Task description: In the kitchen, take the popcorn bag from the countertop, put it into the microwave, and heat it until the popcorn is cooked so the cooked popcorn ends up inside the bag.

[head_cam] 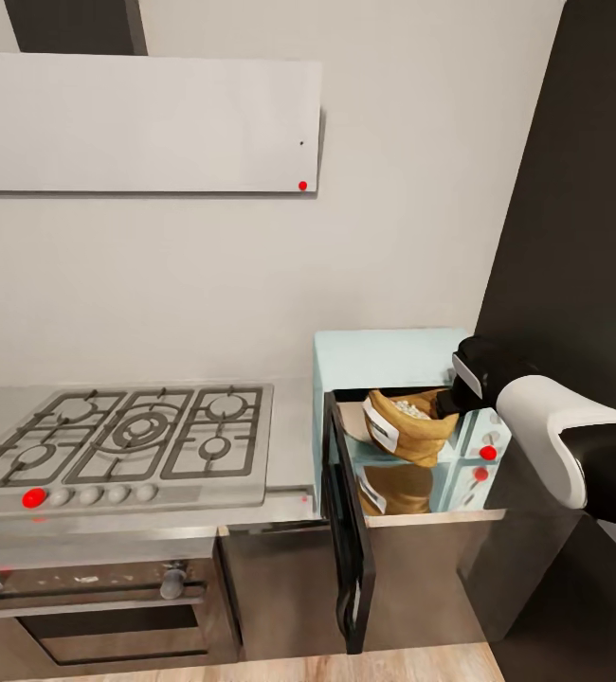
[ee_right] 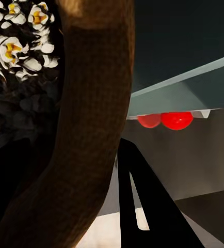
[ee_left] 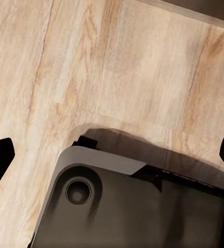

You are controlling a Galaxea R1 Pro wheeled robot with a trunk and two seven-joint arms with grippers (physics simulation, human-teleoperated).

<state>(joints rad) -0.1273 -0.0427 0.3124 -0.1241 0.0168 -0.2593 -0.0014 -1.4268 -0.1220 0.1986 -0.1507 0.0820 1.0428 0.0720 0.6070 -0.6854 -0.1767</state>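
Right tool (head_cam: 450,403) gripping popcorn bag (head_cam: 407,426) rim, holding it in open microwave (head_cam: 384,355) at counter (head_cam: 289,426) right end; left tool (ee_left: 112,155) open.

A steel gas hob (head_cam: 123,438) with three grey grates lay set into the worktop, with a row of knobs (head_cam: 90,494) along its front edge, the leftmost one red. Below it sat a built-in oven (head_cam: 90,606) with a dark door and two more knobs. A flat pale hood (head_cam: 142,123) hung on the white wall (head_cam: 393,189) above. A tall dark panel (head_cam: 583,189) stood at the right. The floor (ee_left: 91,62) was light wood planks.
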